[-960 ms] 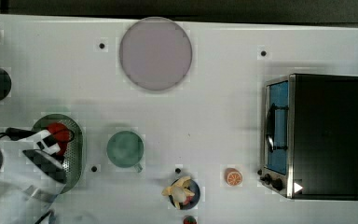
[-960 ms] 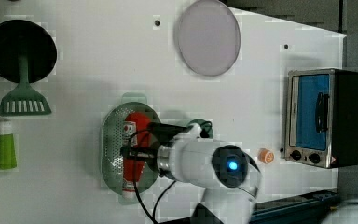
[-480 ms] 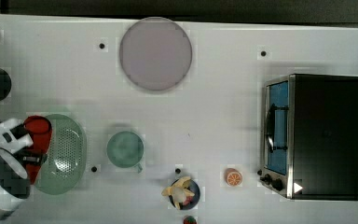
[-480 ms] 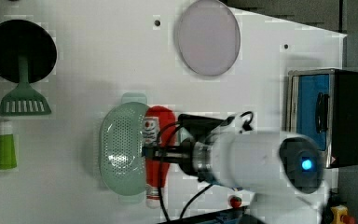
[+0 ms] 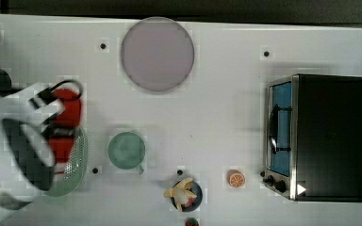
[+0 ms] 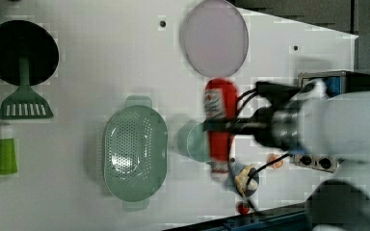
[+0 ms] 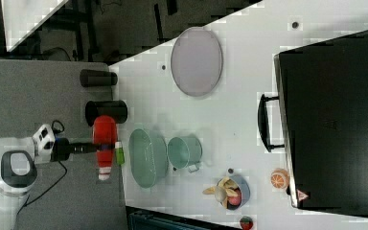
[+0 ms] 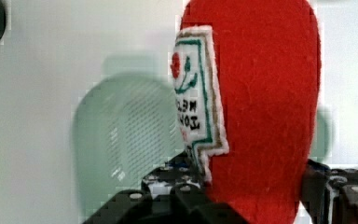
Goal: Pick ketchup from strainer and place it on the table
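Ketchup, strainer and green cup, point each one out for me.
ketchup (image 6: 220,101), left view, on its red body.
strainer (image 6: 135,154), left view, on its perforated floor.
green cup (image 5: 127,150), top view, inside its bowl.

— What is the ketchup (image 8: 261,116) looking like up close?

— It is showing as fuzzy red felt, matt and slightly rough, with a stitched cloth label (image 8: 196,93) sewn on its side. The black gripper (image 8: 242,196) clamping it is looking like hard matt plastic with small metal screws.

— And the strainer (image 6: 135,151) beside it?

— It is reading as smooth pale green plastic, perforated. Beyond the strainer, the toaster oven (image 5: 318,136) is showing a brushed metal frame and glossy glass door, and the table (image 5: 217,103) is looking smooth, matt white.
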Tool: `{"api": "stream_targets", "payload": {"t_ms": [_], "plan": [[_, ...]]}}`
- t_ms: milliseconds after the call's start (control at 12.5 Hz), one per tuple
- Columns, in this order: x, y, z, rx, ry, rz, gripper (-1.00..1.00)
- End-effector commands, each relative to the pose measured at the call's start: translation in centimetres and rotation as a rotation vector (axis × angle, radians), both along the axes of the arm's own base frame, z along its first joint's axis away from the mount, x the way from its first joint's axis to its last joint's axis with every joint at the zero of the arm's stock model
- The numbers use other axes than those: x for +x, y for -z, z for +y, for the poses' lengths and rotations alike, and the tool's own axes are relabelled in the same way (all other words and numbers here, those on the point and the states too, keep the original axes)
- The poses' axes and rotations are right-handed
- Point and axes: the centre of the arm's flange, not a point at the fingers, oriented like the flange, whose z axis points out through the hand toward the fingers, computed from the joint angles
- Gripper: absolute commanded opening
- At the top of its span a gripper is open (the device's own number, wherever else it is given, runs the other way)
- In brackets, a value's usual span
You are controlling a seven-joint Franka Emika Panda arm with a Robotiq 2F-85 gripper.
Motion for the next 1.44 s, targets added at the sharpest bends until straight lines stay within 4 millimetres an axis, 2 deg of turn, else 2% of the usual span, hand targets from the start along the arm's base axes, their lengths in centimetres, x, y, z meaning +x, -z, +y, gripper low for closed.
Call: {"api": "stream_targets", "payload": {"t_ms": [80,240,480,640,800,1040,1280,1440], "plan": [[5.0,-2.8,-10.0,-0.010,-0.032,-0.041,0.13],[6.6,-3.0,-15.6,-0.018,-0.051,-0.046,0.13],[8.0,-2.0,-23.6,-0.022,-0.012,-0.026,0.13],[7.8,-0.3,-28.2,-0.029,0.052,0.007,0.13],[7.2,2.0,-31.6,-0.033,0.108,0.024,0.13],[5.8,6.5,-34.1,-0.029,0.150,-0.001,0.13],[3.8,12.1,-33.9,-0.012,0.149,-0.025,0.13],[3.1,15.3,-33.5,0.011,0.156,-0.042,0.13]]}}
